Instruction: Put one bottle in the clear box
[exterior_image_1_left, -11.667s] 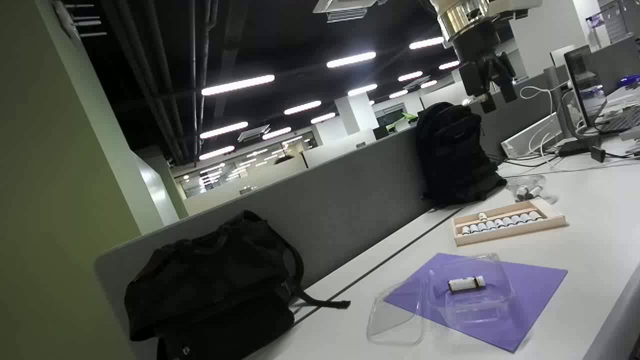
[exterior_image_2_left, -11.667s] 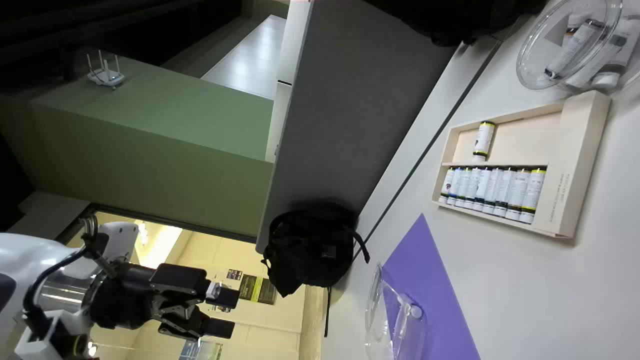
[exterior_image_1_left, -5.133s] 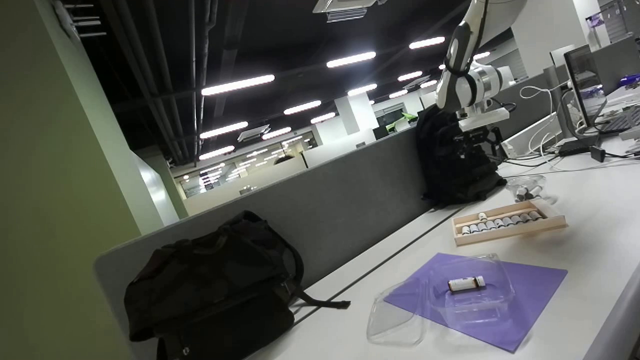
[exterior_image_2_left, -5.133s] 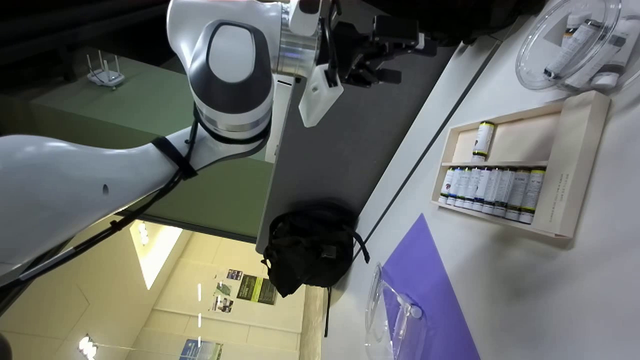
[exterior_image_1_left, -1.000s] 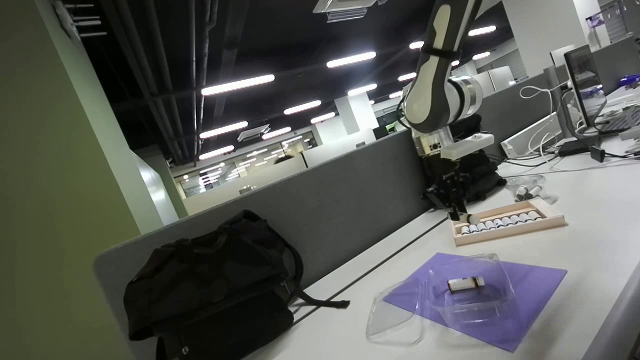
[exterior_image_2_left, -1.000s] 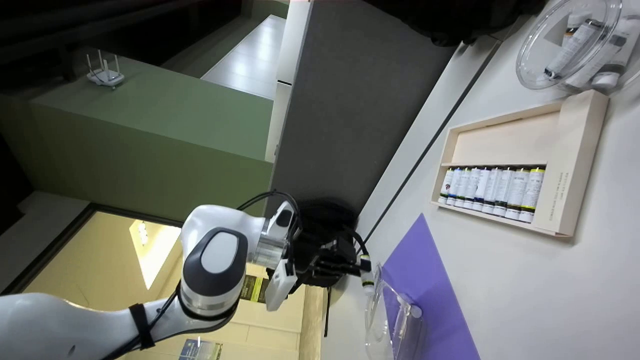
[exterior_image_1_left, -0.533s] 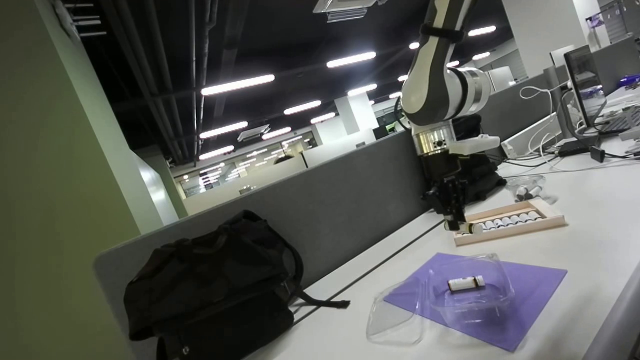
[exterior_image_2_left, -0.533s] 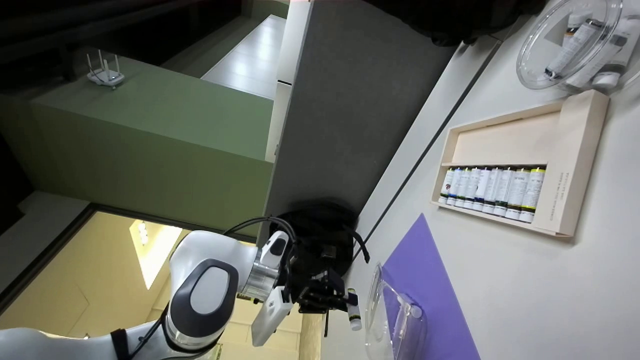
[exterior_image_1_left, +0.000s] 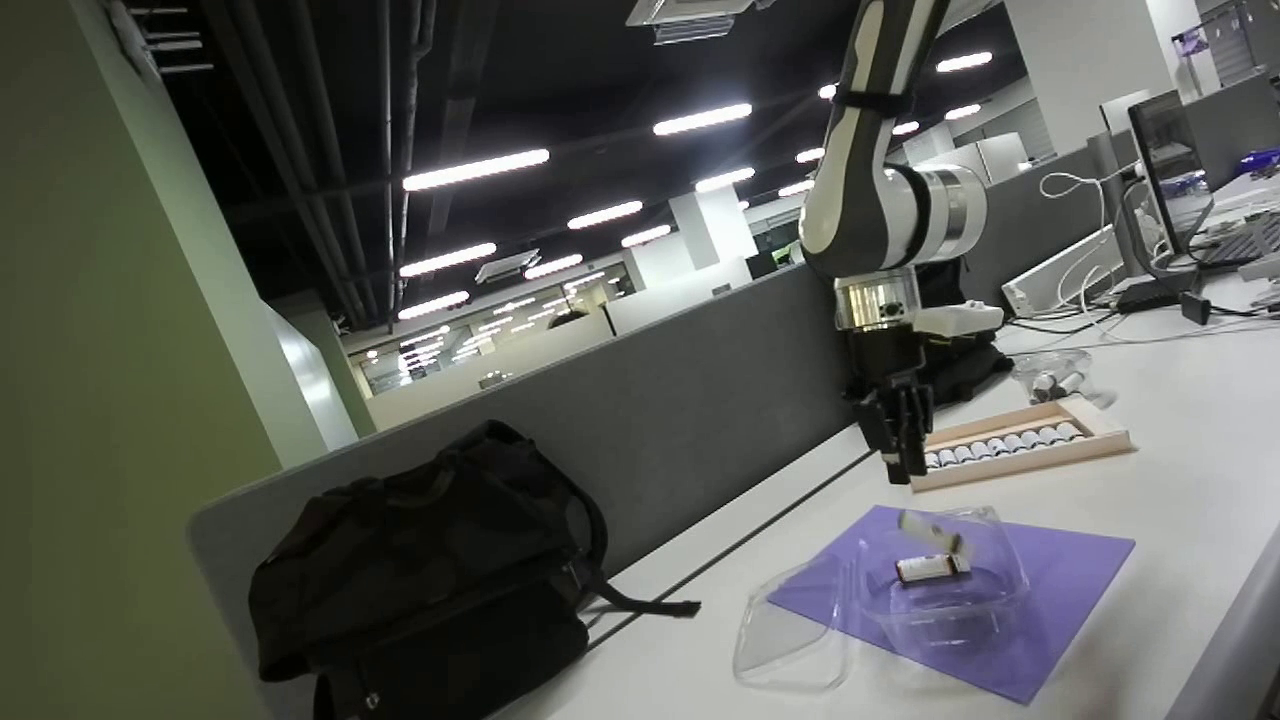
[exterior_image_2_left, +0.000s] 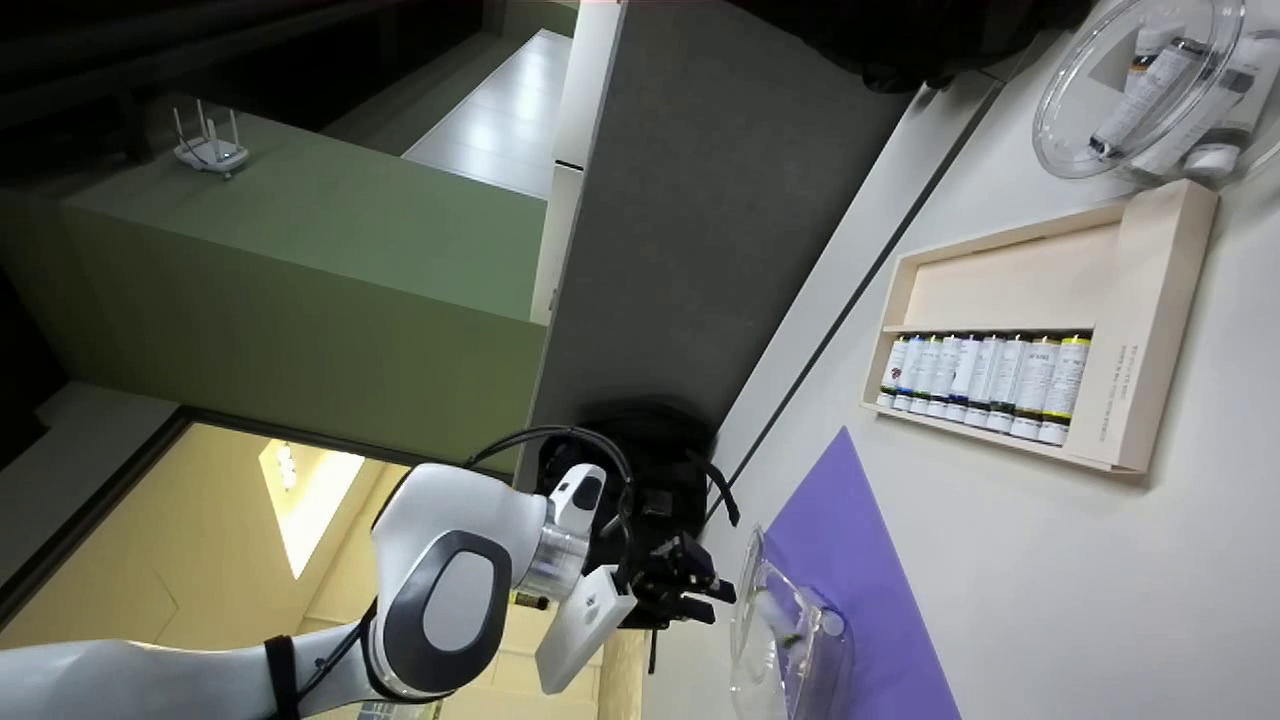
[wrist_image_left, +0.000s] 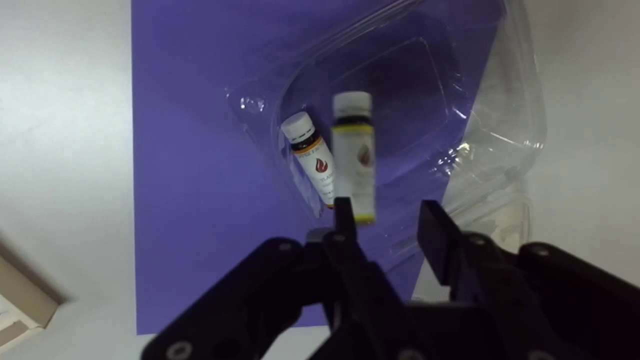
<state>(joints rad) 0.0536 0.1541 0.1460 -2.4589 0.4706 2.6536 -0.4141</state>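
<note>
The yellow-banded bottle (wrist_image_left: 353, 165) had a white cap and a white label with a brownish mark; the orange-banded bottle (wrist_image_left: 316, 167) shared those whites — but its flame was red. The clear box (wrist_image_left: 410, 100) was colourless with white glints, the sheet (wrist_image_left: 200, 200) plain purple. The gripper (wrist_image_left: 387, 215) was black, the robot arm (exterior_image_2_left: 430, 510) white with grey panels. The divided tray (exterior_image_2_left: 1140, 310) was pale beige — its row of small bottles (exterior_image_2_left: 965, 375) white-labelled, one ringed in yellow. The desktop (wrist_image_left: 65, 125) was white, the partition (exterior_image_2_left: 720, 250) grey, the backpack (exterior_image_1_left: 430, 560) black, the wall (exterior_image_1_left: 120, 450) olive green.
</note>
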